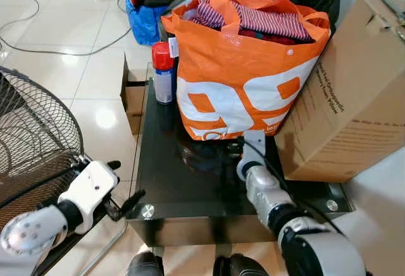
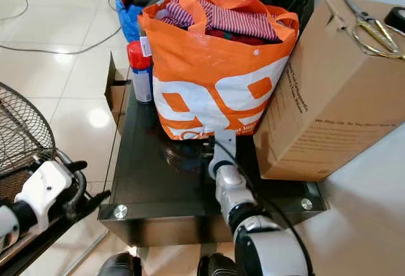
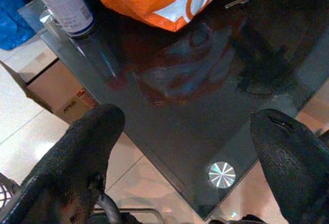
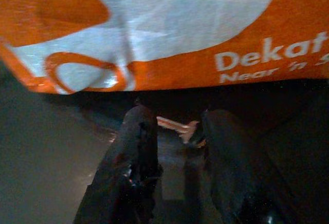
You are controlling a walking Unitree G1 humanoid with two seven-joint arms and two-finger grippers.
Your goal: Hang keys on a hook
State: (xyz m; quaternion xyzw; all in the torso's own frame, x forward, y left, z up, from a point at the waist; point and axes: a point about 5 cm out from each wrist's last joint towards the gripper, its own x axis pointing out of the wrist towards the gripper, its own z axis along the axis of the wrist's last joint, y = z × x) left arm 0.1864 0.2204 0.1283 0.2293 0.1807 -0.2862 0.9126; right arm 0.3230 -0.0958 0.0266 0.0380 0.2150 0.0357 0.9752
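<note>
A small bunch of keys is held in my right gripper above the black glass table, right at the foot of the orange shopping bag full of clothes. My right gripper reaches low over the table to the bag's base. Its fingers are closed on the keys. In the left wrist view a silvery key shows by the bag's lower edge. My left gripper hovers open off the table's front left corner, holding nothing.
A red-capped spray can stands left of the bag. A large cardboard box with scissors on top is on the right. A wire fan guard stands close on my left. A small carton and a blue bag sit on the tiled floor.
</note>
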